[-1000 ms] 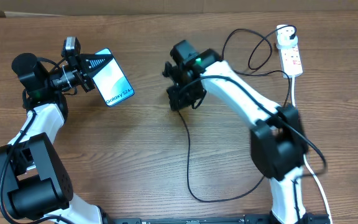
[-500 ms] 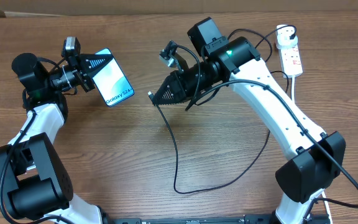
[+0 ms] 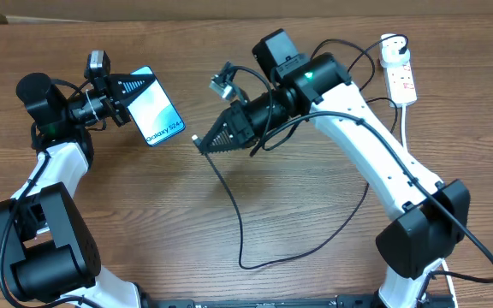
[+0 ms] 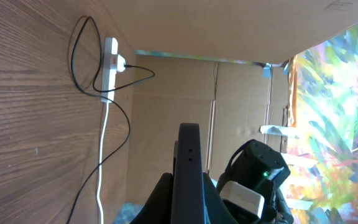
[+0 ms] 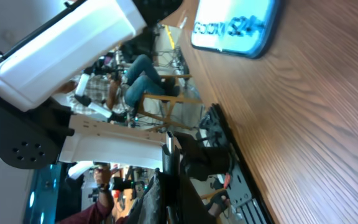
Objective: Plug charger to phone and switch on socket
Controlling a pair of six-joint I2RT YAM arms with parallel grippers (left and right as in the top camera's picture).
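The phone [image 3: 159, 109] is held tilted above the table at the left, cyan screen up, with my left gripper [image 3: 131, 96] shut on its upper end. In the left wrist view the phone [image 4: 188, 168] stands edge-on between the fingers. My right gripper [image 3: 208, 139] is shut on the charger's connector tip [image 3: 196, 137], a short gap right of the phone's lower end. The black charger cable [image 3: 238, 222] hangs from it, loops over the table and runs up to the socket [image 3: 400, 73] at the far right. The right wrist view shows the connector [image 5: 169, 152] in the fingers and the phone [image 5: 235, 25] ahead.
The socket's white cord [image 3: 407, 128] runs down the right side behind the right arm. The charger cable's loop [image 3: 315, 248] lies on the wooden table [image 3: 144, 222] between the two arm bases. Cardboard walls [image 4: 166, 106] close off the far side.
My right arm has swung up and left, carrying the connector tip toward the phone, and the cable trails after it. The left arm and phone have not moved.
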